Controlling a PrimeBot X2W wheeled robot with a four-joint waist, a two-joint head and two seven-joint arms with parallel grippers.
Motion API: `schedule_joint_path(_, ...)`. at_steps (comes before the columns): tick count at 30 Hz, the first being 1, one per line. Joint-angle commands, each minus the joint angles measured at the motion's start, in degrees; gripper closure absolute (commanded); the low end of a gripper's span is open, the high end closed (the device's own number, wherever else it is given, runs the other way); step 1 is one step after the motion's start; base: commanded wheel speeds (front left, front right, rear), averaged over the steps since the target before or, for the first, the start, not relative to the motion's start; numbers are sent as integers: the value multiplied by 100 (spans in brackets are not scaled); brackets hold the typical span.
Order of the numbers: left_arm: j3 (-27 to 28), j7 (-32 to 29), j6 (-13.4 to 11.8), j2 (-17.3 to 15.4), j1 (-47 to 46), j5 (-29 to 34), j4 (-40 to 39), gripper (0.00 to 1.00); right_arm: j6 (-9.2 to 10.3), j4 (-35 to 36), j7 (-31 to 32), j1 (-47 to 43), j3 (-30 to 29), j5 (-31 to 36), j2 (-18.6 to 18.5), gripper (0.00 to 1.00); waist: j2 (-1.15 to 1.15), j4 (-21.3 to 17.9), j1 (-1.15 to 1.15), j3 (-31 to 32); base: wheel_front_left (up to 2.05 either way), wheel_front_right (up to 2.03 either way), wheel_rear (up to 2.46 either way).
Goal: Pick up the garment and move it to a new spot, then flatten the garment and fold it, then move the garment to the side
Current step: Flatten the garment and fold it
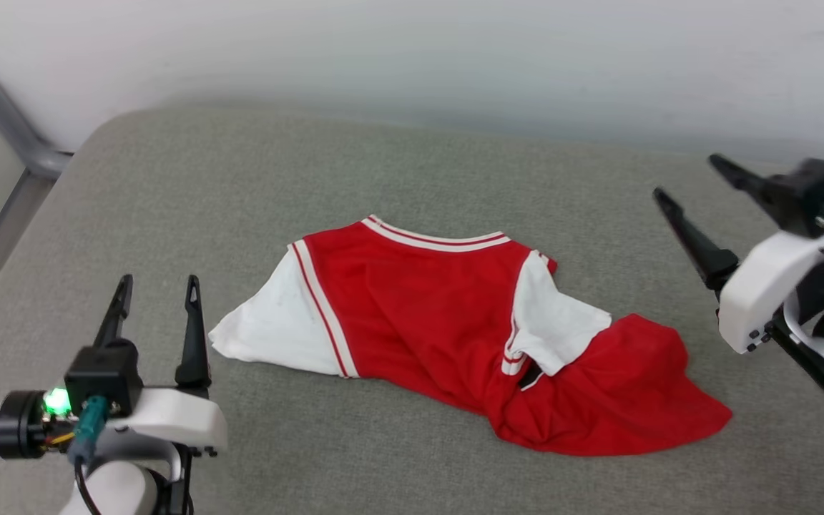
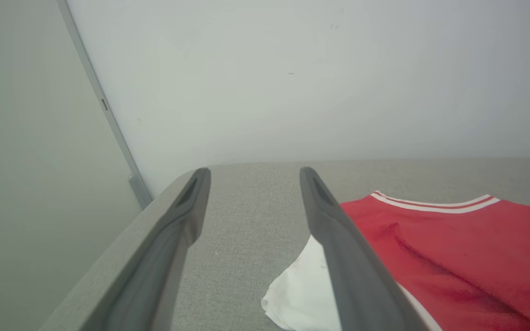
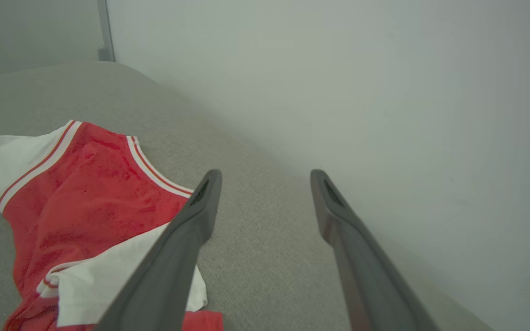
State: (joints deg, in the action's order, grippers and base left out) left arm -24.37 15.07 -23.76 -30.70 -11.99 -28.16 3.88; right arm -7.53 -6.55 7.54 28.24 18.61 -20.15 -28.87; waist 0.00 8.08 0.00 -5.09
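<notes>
The garment [image 1: 426, 315], a red jersey with white sleeves and striped trim, lies crumpled on the grey cushioned surface [image 1: 240, 186], its right sleeve folded over the red body and its hem bunched toward the lower right. No lettering shows. My left gripper [image 1: 158, 290] stands open to the left of the white sleeve, apart from it and holding nothing. In the left wrist view the garment [image 2: 449, 248] lies to the right of the open left gripper [image 2: 251, 177]. My right gripper [image 1: 691, 179] hovers open at the far right. The garment [image 3: 85, 193] sits left of that right gripper [image 3: 265, 179].
A pale wall [image 1: 455, 57] runs along the back of the surface. A grey metal post [image 1: 8, 118] stands at the far left corner, with the surface's rounded edge beside it. Bare grey fabric surrounds the garment on all sides.
</notes>
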Motion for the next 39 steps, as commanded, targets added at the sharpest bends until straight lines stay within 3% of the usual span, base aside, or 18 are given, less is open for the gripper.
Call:
schedule_joint_path(1, 77, 13, -10, 93, 151, 128, -73, 0, 7, -13, 379, 263, 331, -297, -222, 0, 0, 114, 0, -125, 0, 0, 0)
schedule_joint_path(8, 434, 14, 159, 650, 362, 714, -309, 0, 8, 47, 2596, 1277, 2099, -1833, -1201, 0, 0, 384, 0, -488, 0, 0, 0)
schedule_joint_path(15, 760, 14, 392, 1219, 322, 1176, -451, 0, 8, -163, 4015, 1994, 3025, -2620, -1541, 0, 0, 653, 0, -947, 0, 0, 0)
schedule_joint_path(25, 1104, 14, 812, 1948, 53, 1704, -474, 0, 8, -670, 4568, 2661, 4049, -2868, -1622, 0, 0, 1007, 0, -1660, 0, 0, 0)
schedule_joint_path(33, 1382, 14, 1063, 2297, -16, 2029, -446, 0, 6, -911, 4517, 2533, 5058, -3076, -1709, 0, 0, 1048, 0, -1834, 0, 0, 0)
schedule_joint_path(34, 1411, 14, 1096, 2331, -16, 2060, -443, 0, 5, -933, 4471, 2552, 5142, -3100, -1715, 27, 0, 1039, 0, -1833, 0, 0, 0)
schedule_joint_path(35, 1452, 14, 1112, 2346, -7, 2092, -435, 0, 5, -935, 4398, 2577, 5197, -3116, -1697, 100, 0, 1020, 0, -1824, 0, 0, 0)
schedule_joint_path(39, 1577, 15, 1210, 2388, 56, 2205, -410, 0, 7, -985, 3931, 2824, 5240, -3207, -1607, 100, 0, 926, 0, -1750, 0, 0, 0)
